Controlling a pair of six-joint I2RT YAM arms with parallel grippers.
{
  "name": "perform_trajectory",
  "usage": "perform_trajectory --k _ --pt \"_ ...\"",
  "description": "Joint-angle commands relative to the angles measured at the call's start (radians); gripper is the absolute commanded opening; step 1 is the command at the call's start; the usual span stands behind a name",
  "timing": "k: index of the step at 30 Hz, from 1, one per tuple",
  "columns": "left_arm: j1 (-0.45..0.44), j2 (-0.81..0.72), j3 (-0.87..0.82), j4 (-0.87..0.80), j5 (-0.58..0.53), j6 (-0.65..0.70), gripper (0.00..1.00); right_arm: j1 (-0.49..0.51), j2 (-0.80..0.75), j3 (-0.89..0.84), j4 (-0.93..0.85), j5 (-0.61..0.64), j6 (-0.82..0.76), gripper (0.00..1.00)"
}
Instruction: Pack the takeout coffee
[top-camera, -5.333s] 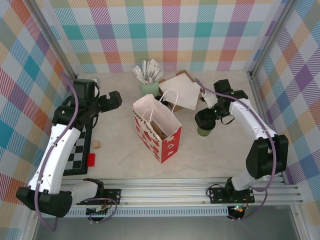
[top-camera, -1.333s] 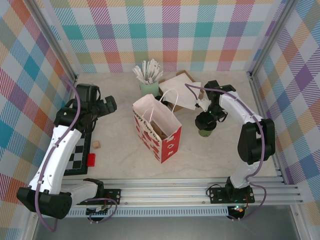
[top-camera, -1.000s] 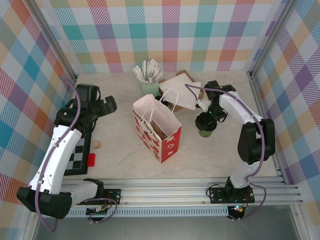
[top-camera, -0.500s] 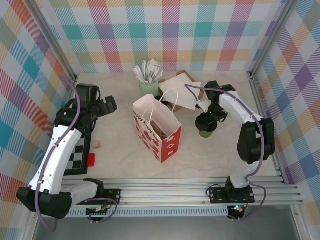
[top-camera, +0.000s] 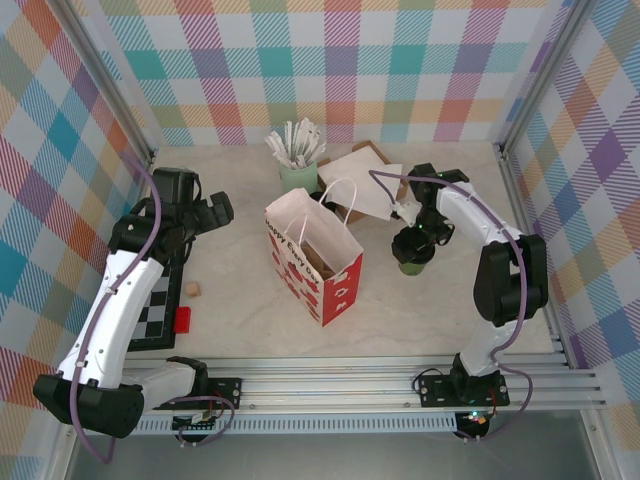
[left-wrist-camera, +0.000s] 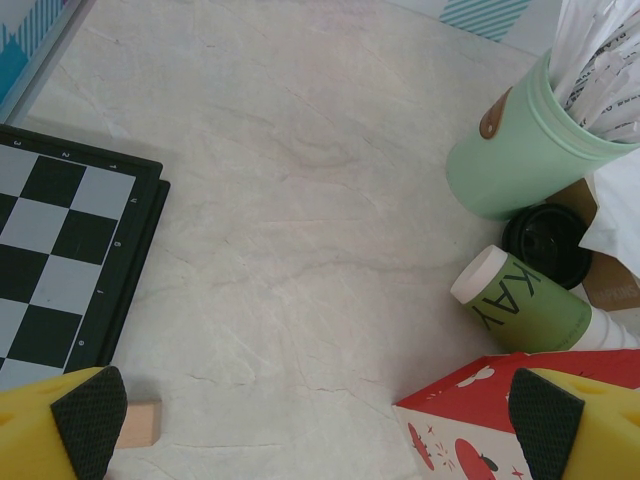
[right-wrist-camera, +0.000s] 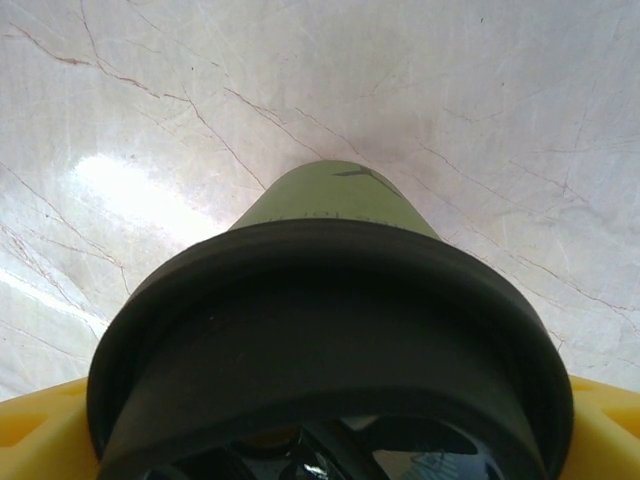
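Upright dark green takeout coffee, black-lidded

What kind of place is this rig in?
Probably a lab robot test cell staged as a takeout-packing counter: plaid backdrop walls, an aluminium frame rail, and a red-and-white paper bag near a lidded coffee cup.

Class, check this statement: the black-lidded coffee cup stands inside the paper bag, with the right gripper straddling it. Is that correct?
No. The coffee cup stands on the table to the right of the paper bag, not inside it, as the top view shows. The right gripper does straddle it.
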Motion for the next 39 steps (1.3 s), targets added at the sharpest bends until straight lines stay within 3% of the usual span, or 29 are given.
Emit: perform_trajectory --k 1,6,8,12,15,20,28,31,39 --pt "-0.002 0.002 -0.007 -0.010 0.002 0.017 1.00 0.003 -0.008 0.017 -0.028 0.004 -0.004 0.83" --pt "-0.003 0.011 -0.004 0.012 0.057 0.014 1.00 0.003 -0.030 0.029 -0.045 0.002 0.016 0.65" --pt "-0.002 0.018 -0.004 0.029 0.100 0.014 1.00 0.003 -0.050 0.036 -0.056 -0.001 0.026 0.63" --pt "-0.007 0.039 -0.001 0.073 0.202 0.025 1.00 0.005 -0.092 0.076 -0.102 0.021 0.061 0.63" --pt "-0.029 0.066 0.014 0.109 0.266 0.056 1.00 0.013 -0.120 0.125 -0.162 0.026 0.109 0.57" --pt "-0.100 0.133 0.067 0.146 0.362 0.173 1.00 0.026 -0.151 0.259 -0.296 0.040 0.215 0.56" --pt "-0.166 0.287 0.209 0.098 0.371 0.294 0.94 0.107 -0.205 0.505 -0.394 0.041 0.395 0.54" --pt "-0.169 0.336 0.240 0.086 0.377 0.299 0.83 0.167 -0.201 0.618 -0.441 0.065 0.430 0.54" --pt "-0.194 0.400 0.276 0.077 0.413 0.299 0.33 0.306 -0.202 0.841 -0.509 0.128 0.498 0.53"
